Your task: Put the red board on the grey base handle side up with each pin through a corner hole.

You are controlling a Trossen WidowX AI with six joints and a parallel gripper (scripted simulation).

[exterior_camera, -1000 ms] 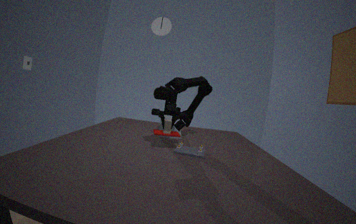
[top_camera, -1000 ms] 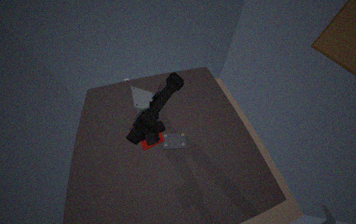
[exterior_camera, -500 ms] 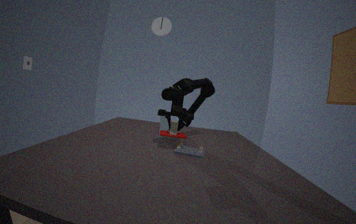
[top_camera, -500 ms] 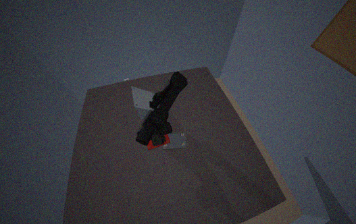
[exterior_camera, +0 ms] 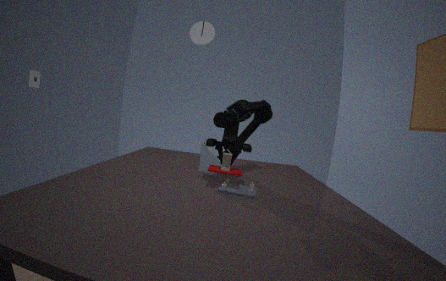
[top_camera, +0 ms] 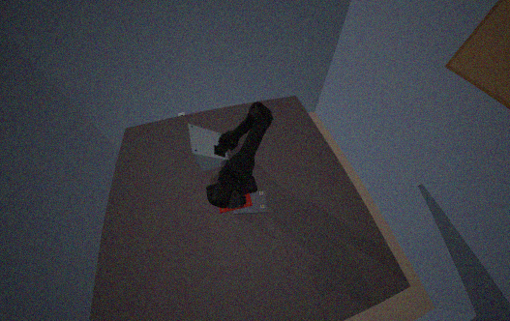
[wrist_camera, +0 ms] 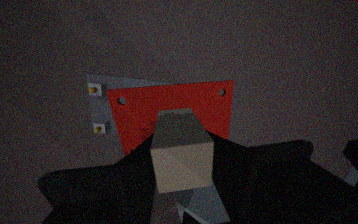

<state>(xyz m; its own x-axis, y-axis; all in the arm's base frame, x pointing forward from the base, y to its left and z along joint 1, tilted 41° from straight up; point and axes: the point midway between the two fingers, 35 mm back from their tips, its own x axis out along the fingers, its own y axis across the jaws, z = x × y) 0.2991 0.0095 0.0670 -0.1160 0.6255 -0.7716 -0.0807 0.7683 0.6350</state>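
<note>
Board [top_camera: 228, 209] [exterior_camera: 217, 170] [wrist_camera: 170, 97] is bright red and flat, with a hole showing near each of two corners and a chunky beige square handle [exterior_camera: 227, 160] [wrist_camera: 182, 167]. End effector [exterior_camera: 227, 160] [wrist_camera: 177, 132] is clamped on that handle, so the board's up in the air, partly over the grey base [top_camera: 259, 209] [exterior_camera: 239, 190] [wrist_camera: 97, 107], not seated. Gold pins poke up from the base, which sits on the brown surface [top_camera: 172, 256] [exterior_camera: 176, 220] [wrist_camera: 290, 45].
</note>
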